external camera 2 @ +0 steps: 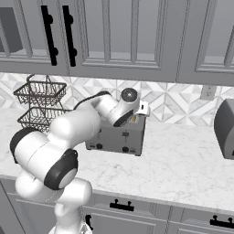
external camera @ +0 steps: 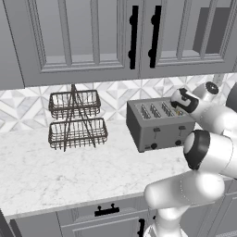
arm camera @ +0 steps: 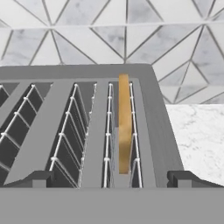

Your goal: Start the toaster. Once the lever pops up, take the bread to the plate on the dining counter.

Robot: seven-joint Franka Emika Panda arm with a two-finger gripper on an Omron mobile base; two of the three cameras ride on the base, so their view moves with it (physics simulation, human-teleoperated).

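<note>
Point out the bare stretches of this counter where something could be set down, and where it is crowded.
Widest free patch: the counter in front of the wire basket rack, up to the toaster. Another runs right of the toaster to the grey appliance at the right base view's edge. It is crowded over the toaster, where the open gripper hovers above the bread in its slot.

Bread [arm camera: 124,124] stands upright in the toaster's [arm camera: 65,131] rightmost slot.

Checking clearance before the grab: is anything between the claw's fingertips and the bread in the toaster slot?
No. In the hand view the open claw straddles the bread; between them are just the toaster slot's wire guides.
</note>
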